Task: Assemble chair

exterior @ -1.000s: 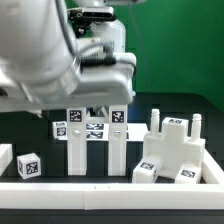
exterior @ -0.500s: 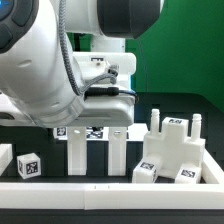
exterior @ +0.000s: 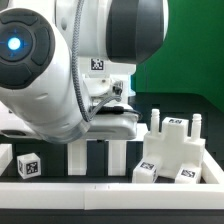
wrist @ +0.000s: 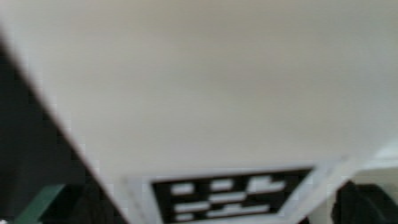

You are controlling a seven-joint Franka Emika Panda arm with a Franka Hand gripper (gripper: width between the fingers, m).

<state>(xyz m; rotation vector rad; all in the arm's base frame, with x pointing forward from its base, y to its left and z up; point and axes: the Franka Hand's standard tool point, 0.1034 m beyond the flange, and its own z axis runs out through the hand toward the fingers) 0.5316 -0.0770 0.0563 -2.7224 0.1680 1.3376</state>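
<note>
A white chair part with two square legs (exterior: 80, 156) stands upright in the middle of the black table; the arm hides its tagged top bar. My gripper (exterior: 104, 130) hangs low beside the part's legs, its fingers hidden behind the arm's body. In the wrist view the same white part (wrist: 178, 90) fills nearly the whole picture, very close and blurred, with one square tag (wrist: 222, 195) on it. The jaws stand wide and I see nothing gripped. A second blocky chair piece (exterior: 176, 146) with tags and upright pegs sits at the exterior view's right.
A small white tagged cube (exterior: 28, 166) lies at the exterior view's left, with another white block (exterior: 5, 158) at the very edge beside it. A low white rail (exterior: 110, 186) runs along the table's front. The arm's bulk blocks most of the upper left.
The arm has come down and swung across the camera, covering the tagged top bar of the two-legged part. The part itself and the other pieces have not moved.
</note>
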